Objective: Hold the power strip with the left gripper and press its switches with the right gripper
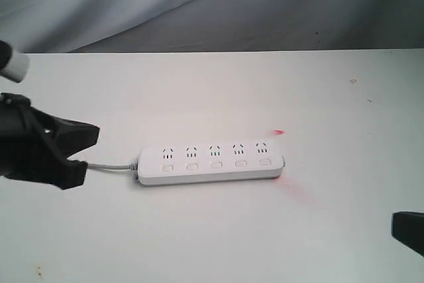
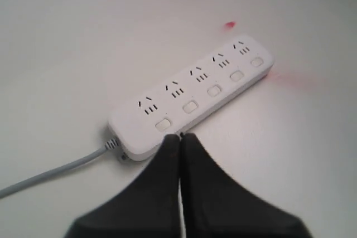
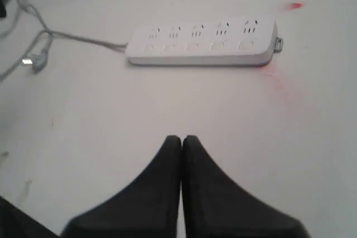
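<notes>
Leftmost, the left gripper (image 1: 89, 152) hovers at the cord end of the power strip (image 1: 212, 161). In its wrist view the left gripper (image 2: 179, 136) has both black jaws pressed flat together with only a thin seam between them, and nothing is gripped. From the exterior it stands apart from the strip, not touching it.

A thin grey cord (image 1: 109, 166) runs out just past the pincer's tips and joins the strip's near end. Beyond that the long white bar lies flat on the white table (image 1: 199, 91), stretching away from the left pincer. Its five switches (image 1: 216, 164) sit in a row, one under each socket.

At the strip's far end from the left pincer, a small red mark (image 1: 278, 132) and a faint red smear (image 1: 295, 190) show on the tabletop.

Rightmost, the right gripper (image 1: 407, 230) is only a black corner at the frame's edge. Its wrist view shows the right gripper (image 3: 182, 137) pinched closed and empty, with the power strip (image 3: 203, 45) lying crosswise well ahead of its tips.
</notes>
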### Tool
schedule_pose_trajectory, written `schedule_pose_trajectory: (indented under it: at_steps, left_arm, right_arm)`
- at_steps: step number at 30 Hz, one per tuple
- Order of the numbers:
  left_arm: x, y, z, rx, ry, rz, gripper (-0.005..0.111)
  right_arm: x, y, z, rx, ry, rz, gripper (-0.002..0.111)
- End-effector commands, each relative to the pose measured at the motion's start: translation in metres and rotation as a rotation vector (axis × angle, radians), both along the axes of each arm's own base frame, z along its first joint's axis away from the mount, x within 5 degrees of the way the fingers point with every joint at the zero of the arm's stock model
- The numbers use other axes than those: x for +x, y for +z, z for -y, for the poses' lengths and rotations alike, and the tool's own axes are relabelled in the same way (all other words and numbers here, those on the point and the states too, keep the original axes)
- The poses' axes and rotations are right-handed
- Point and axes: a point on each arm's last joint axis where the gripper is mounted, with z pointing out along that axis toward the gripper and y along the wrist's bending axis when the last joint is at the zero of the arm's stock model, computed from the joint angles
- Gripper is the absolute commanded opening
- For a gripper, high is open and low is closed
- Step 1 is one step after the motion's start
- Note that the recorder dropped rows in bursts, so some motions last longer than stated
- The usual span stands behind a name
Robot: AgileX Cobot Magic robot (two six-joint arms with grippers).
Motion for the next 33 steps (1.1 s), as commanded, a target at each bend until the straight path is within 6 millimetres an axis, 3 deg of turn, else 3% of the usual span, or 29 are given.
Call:
schedule_pose_trajectory:
  at_steps: [1, 6, 14, 18, 22, 28, 33]
  left_arm:
    - [-0.028, 0.005, -0.015, -0.078, 0.061, 0.104, 0.000]
    - [-0.055, 0.003, -0.034, -0.185, 0.152, 0.202, 0.000]
    - [-0.089, -0.019, -0.052, -0.274, 0.196, 0.295, 0.000]
    - [-0.097, -0.037, -0.062, -0.307, 0.258, 0.349, 0.000]
    - [-0.101, -0.048, -0.068, -0.337, 0.309, 0.393, 0.000]
    - [-0.103, -0.067, -0.069, -0.306, 0.308, 0.359, 0.000]
    - [-0.104, -0.069, -0.068, -0.300, 0.292, 0.337, 0.000]
  right_arm:
    - [-0.020, 0.010, 0.028, 0.148, -0.093, 0.148, 0.000]
    - [-0.030, 0.008, 0.048, 0.286, -0.194, 0.259, 0.000]
    - [-0.018, -0.016, 0.041, 0.310, -0.205, 0.329, 0.000]
    - [-0.013, -0.034, 0.034, 0.275, -0.156, 0.431, 0.000]
    - [-0.008, -0.066, 0.032, 0.112, -0.125, 0.481, 0.000]
    - [-0.008, -0.064, 0.032, 0.098, -0.115, 0.515, 0.000]
    - [-0.009, -0.066, 0.032, 0.146, -0.132, 0.445, 0.000]
